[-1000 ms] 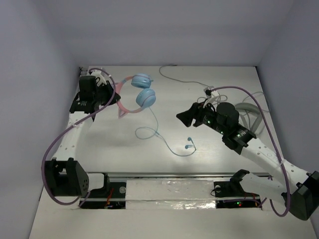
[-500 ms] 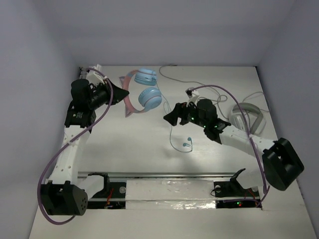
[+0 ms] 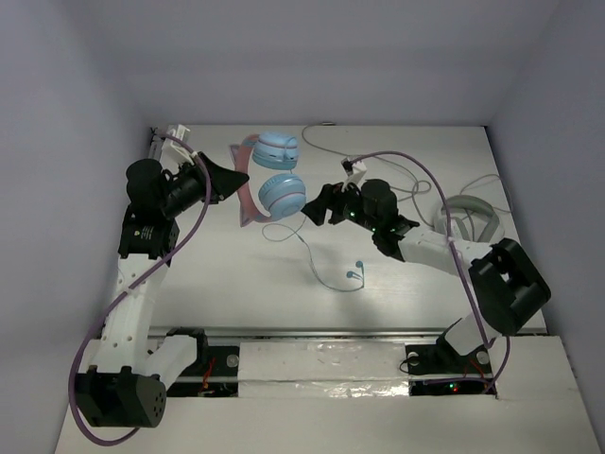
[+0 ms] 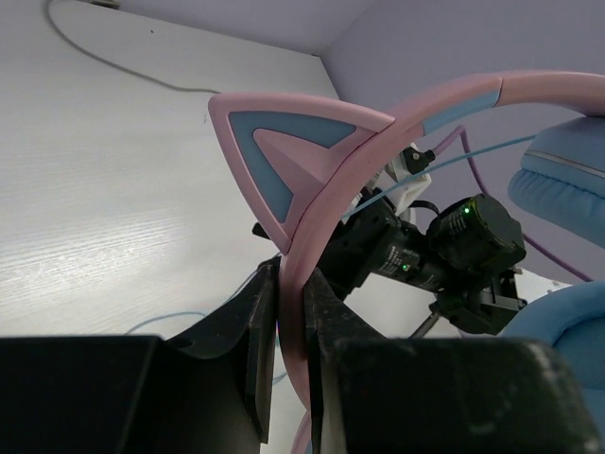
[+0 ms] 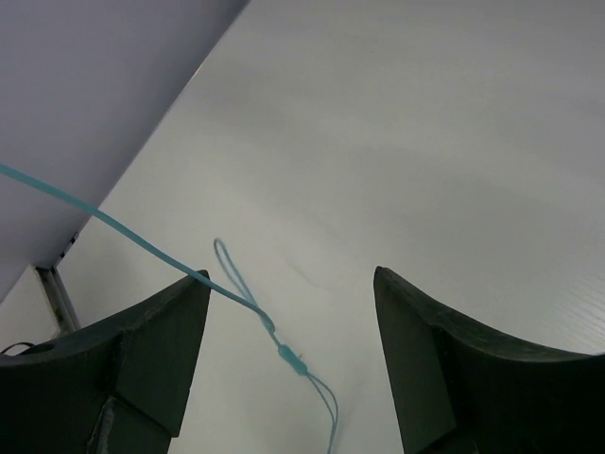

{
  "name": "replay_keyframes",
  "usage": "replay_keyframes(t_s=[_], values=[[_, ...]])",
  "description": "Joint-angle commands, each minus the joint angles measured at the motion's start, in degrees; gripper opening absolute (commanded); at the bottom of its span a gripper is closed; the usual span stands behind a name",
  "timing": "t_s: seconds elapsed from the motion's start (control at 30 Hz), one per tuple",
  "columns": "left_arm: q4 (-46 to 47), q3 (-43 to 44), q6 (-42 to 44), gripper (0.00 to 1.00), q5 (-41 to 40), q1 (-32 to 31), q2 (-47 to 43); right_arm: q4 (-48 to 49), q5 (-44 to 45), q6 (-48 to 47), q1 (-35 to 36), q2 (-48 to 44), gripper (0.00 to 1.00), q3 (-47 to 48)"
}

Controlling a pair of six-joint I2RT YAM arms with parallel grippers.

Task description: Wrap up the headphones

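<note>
While I am clamping the left gripper (image 4: 291, 284) onto the pink headband (image 4: 378, 132), its jaws are pressing tight on both sides of the band just below a cat ear (image 4: 274, 142). That grip is holding the headphones (image 3: 274, 149) up over the far-left part of the table (image 3: 217, 284). The two light-blue ear cups (image 3: 282, 194) are sitting just right of that gripper in the top view, one behind the other. From the nearer cup the thin pale-blue cable (image 3: 309, 257) is dropping to the table, curling in a loose loop and ending in two small earbuds toward the front edge.

The right gripper (image 5: 291, 276) is hovering just beside the nearer cup, jaws spread wide and holding nothing. In its wrist view the cable is slanting past the tip of one finger, and I cannot tell whether it is touching.

As I am judging it, the step in hand is catching the cable for the first turn. I am planning to get the strand squarely between the open jaws, close to the cup, and pinch lightly so it can slide. I am also meaning to hold the left arm steady while winding. Further right, the white-grey headphones (image 3: 468, 219) and the white cable (image 3: 359, 156) are lying near the right arm, so I am watching for a snag there.
</note>
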Motion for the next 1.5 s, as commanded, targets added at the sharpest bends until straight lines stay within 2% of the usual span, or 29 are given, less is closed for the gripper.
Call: replay_keyframes(t_s=[0.0, 0.23, 0.33, 0.5, 0.6, 0.67, 0.8, 0.93, 0.97, 1.03, 1.17, 1.3, 1.37, 1.47], values=[[6.62, 0.1, -3.77, 0.0, 2.32, -0.18, -2.04, 6.88, -1.87, -1.65, 0.51, 1.88, 0.75, 3.98], [7.84, 0.71, -5.7, 0.0, 1.44, -0.18, -2.57, 13.64, -7.24, 0.8, 0.51, 5.66, 0.66, 3.81], [8.29, 0.97, -6.49, 0.0, 1.18, -0.18, -2.66, 16.37, -8.82, 2.38, 0.51, 7.67, 0.54, 4.34], [13.18, -0.51, -10.96, 0.0, 0.91, -0.18, -3.01, 19.88, -12.32, 5.46, 0.51, 10.14, 0.15, 5.13], [18.98, -3.76, -16.05, 0.0, -0.05, -0.18, -2.83, 21.38, -13.13, 7.39, 0.51, 10.5, 0.01, 4.87], [21.46, -6.13, -18.09, 0.0, -2.76, -0.7, -2.66, 21.82, -13.65, 8.8, 0.51, 10.67, 0.0, 4.69], [34.89, -11.59, -28.71, 0.0, -5.14, -1.23, -1.43, 21.03, -13.83, 9.5, 2.53, 10.5, 0.0, 3.47], [36.85, -13.61, -29.44, 0.0, -12.78, -3.95, -1.07, 19.19, -11.56, 9.6, 6.56, 9.97, 0.0, 2.58], [36.68, -13.87, -29.0, 0.0, -16.8, -4.65, -1.25, 18.4, -10.76, 9.33, 7.27, 9.88, 0.0, 2.49], [34.14, -13.88, -27.42, 0.0, -20.95, -6.06, -2.03, 16.9, -9.35, 9.42, 8.51, 8.83, 0.0, 2.06], [28.87, -14.67, -21.11, 0.0, -35.34, -7.38, -4.41, 15.33, -6.37, 10.39, 11.93, 4.53, 0.0, -1.8], [18.43, -12.83, -12.77, 0.0, -47.14, -9.92, -5.99, 3.76, 2.57, 7.58, 16.14, -1.88, 0.0, -2.87], [15.24, -12.38, -9.94, 0.0, -54.32, -12.65, -7.22, -0.92, 5.93, 6.26, 17.99, -5.3, 0.0, -2.7], [11.9, -13.0, -6.77, 0.0, -60.93, -15.72, -7.93, -7.96, 9.28, 5.56, 21.77, -7.17, 0.0, -1.64]])
